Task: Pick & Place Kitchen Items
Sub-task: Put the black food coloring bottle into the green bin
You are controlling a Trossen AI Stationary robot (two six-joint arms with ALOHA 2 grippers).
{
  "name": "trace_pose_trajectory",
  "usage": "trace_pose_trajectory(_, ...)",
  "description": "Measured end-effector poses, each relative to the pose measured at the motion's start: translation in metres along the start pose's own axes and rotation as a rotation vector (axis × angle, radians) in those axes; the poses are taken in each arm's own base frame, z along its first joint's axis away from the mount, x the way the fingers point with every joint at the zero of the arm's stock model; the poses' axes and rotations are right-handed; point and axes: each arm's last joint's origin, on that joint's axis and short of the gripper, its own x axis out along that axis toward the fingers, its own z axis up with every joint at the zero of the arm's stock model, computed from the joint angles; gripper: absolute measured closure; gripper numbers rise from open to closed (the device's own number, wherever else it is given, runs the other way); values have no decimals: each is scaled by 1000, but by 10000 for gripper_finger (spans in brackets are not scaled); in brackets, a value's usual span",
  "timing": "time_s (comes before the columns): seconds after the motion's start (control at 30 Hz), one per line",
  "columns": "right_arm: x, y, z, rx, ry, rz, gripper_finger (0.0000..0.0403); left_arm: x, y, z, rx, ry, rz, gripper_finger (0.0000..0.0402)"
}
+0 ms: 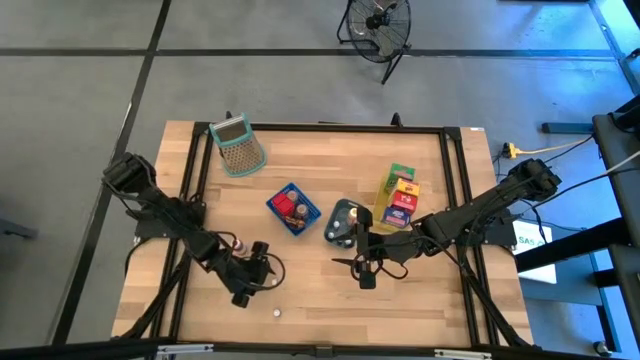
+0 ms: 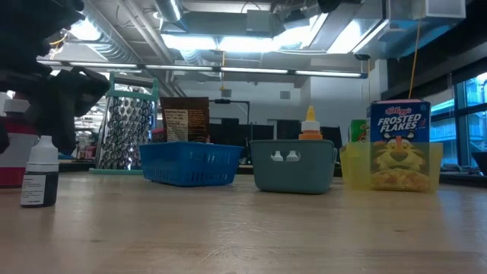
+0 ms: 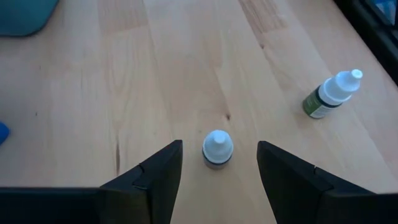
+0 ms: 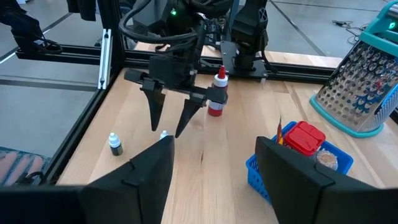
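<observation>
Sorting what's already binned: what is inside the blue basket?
The blue basket holds a red-lidded container and a brown item beside it. The basket wall hides their lower parts and anything beneath.

I see a pale matt wood table [image 3: 186, 74], a perforated shiny metal grater [image 4: 357, 87], and smooth plastic bottles [image 3: 217, 148].

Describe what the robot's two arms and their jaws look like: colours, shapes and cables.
Both arms are black and jointed, with dark cables looping alongside them. The left gripper ends in two thin, pointed black jaws tapering like blades. The right gripper shows broad, flat, matte black wedge-shaped jaws. A small green light glows on the left arm's wrist.
</observation>
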Motion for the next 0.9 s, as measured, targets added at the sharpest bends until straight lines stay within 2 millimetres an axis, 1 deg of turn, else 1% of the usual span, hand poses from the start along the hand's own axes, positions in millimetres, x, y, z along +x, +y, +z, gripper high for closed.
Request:
trace_pose_trajectory(0.33, 0, 0, 0, 0, 0, 1, 174, 6, 7, 0, -7, 26, -23, 226)
trace_pose_trajectory(0.5, 0, 0, 0, 0, 0, 3, 174, 11, 6, 1, -6, 14, -50, 241)
trace_pose_trajectory(0.9, 0, 1, 0, 1, 3, 23, 174, 11, 6, 1, 7, 14, -56, 250)
